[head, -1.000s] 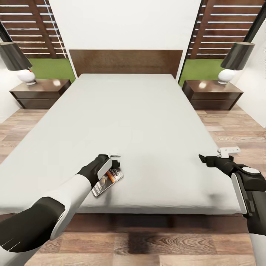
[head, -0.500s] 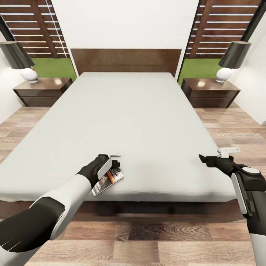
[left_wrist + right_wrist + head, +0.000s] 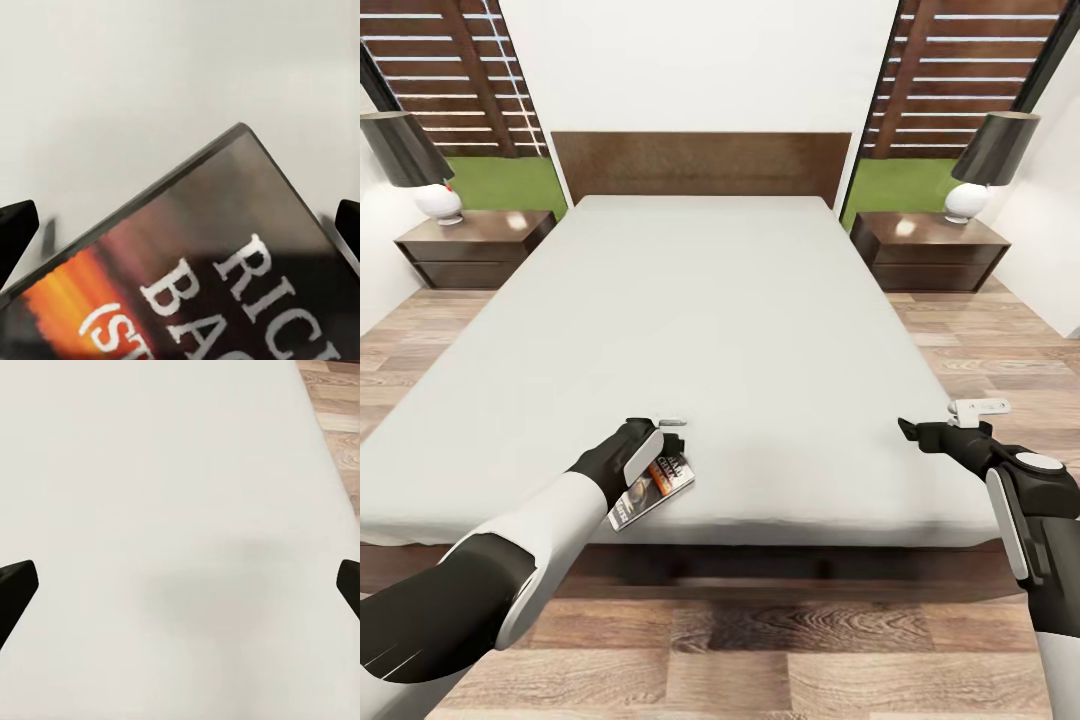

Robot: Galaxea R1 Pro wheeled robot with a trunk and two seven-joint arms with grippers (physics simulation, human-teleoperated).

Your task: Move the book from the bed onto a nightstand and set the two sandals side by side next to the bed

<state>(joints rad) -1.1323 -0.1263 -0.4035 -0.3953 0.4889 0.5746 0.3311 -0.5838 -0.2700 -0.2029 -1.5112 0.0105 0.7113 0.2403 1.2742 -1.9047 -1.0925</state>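
Note:
The book (image 3: 656, 484), dark with an orange band and white lettering, lies near the foot edge of the bed (image 3: 700, 320), one corner reaching the mattress edge. My left gripper (image 3: 672, 432) hovers just over its far end, jaws open. In the left wrist view the cover (image 3: 217, 277) fills the space below the wide-apart fingertips (image 3: 15, 232). My right gripper (image 3: 945, 420) is open over the mattress's right foot corner, holding nothing; bare mattress (image 3: 180, 510) lies between its fingers. A nightstand (image 3: 490, 228) flanks the headboard on the left, another nightstand (image 3: 935, 232) on the right. The sandals are out of view.
Each nightstand carries a lamp with a black shade, left lamp (image 3: 405, 160) and right lamp (image 3: 1000, 160). Wood-plank floor (image 3: 760, 660) runs between me and the bed and along both its sides. Slatted windows stand behind the nightstands.
A second ago the whole picture shifted: the bed's near edge rose in view, so the camera moved. Both arms and the book kept their places in the picture. Nothing differs over the last half second.

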